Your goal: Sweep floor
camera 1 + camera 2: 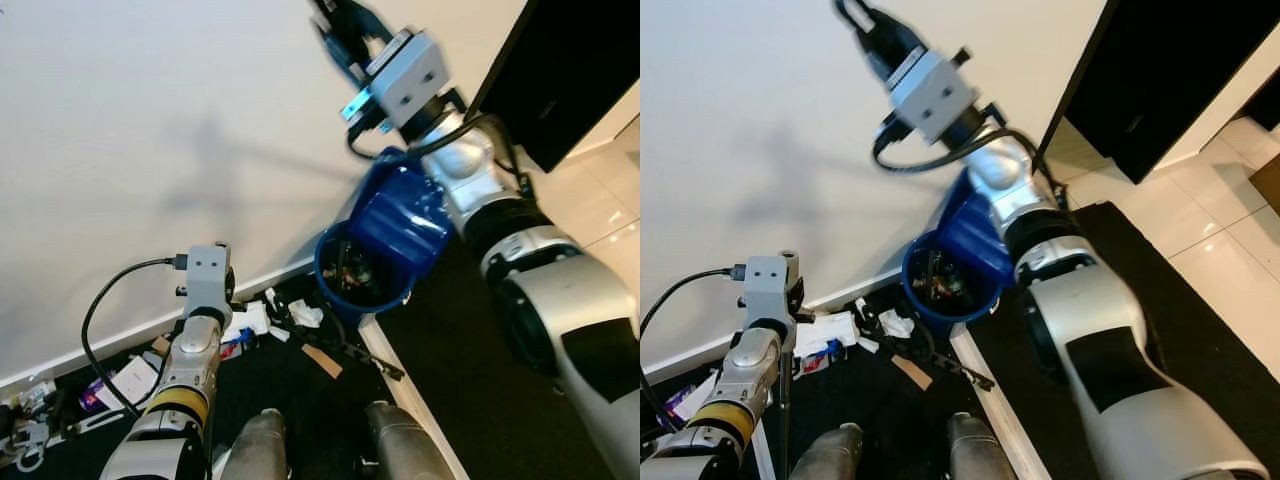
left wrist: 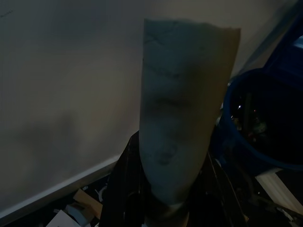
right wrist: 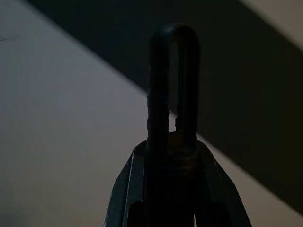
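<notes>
The robot's two grey legs (image 1: pixel 262 447) stand at the near edge of the head views, on a black mat (image 1: pixel 470 380) edged by a white strip (image 1: pixel 400 385). Just ahead of them, below the left gripper (image 2: pixel 176 198), litter is strewn along the white baseboard (image 1: pixel 110 340): crumpled white paper (image 1: pixel 305 314), a brown cardboard scrap (image 1: pixel 322 361), a white card (image 1: pixel 130 378) and small wrappers. The left gripper's black fingers (image 2: pixel 124 189) are clenched on a pale grey object that rises straight out from the jaws and hides much of the wall (image 1: pixel 150 120) beyond; what it is part of, I cannot tell for sure. To one side of that object sits a blue bin (image 1: pixel 360 268), open-mouthed and holding dark debris, a blue dustpan (image 1: pixel 405 215) tipped towards it.

The right gripper (image 3: pixel 173 142) is raised high against the wall, well above the bin. Its jaws are closed around a dark looped handle end (image 3: pixel 173 80) that stands up from between them. A black cabinet (image 1: pixel 575 70) stands to the right, over pale floor tiles (image 1: pixel 610 200).
</notes>
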